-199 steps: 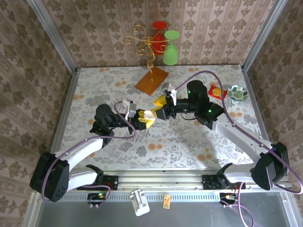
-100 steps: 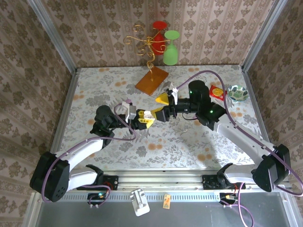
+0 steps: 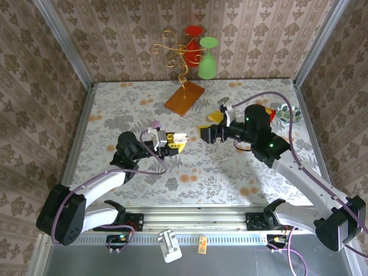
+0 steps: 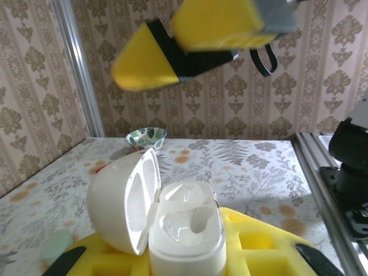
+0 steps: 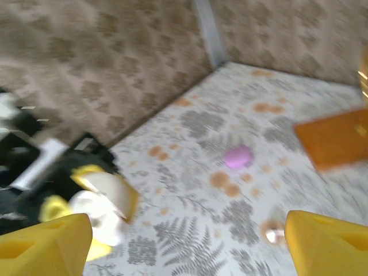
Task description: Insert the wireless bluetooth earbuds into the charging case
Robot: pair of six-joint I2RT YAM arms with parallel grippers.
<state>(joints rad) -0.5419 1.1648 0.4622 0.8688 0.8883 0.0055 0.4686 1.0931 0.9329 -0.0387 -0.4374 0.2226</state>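
My left gripper (image 3: 174,141) is shut on the white charging case (image 3: 180,138), holding it upright with its lid swung open. In the left wrist view the case's base (image 4: 187,241) stands between the yellow fingers (image 4: 259,247), with the lid (image 4: 118,201) hanging to the left. Glossy whitish shapes (image 4: 187,221) lie in the two wells; I cannot tell for sure that they are the earbuds. My right gripper (image 3: 210,126) hangs open and empty a little right of the case. Its yellow fingertips (image 5: 46,244) frame a blurred view of the case (image 5: 100,207).
An orange board (image 3: 184,98) with a gold wire stand sits at the back, by a red and a green glass (image 3: 207,58). A small pink thing (image 3: 155,123) lies left of the case. A patterned bowl (image 3: 289,112) and a red packet (image 3: 263,110) are at the right.
The right gripper has pulled back to the right, away from the case, and stands open. The left gripper still holds the open case, shifted slightly.
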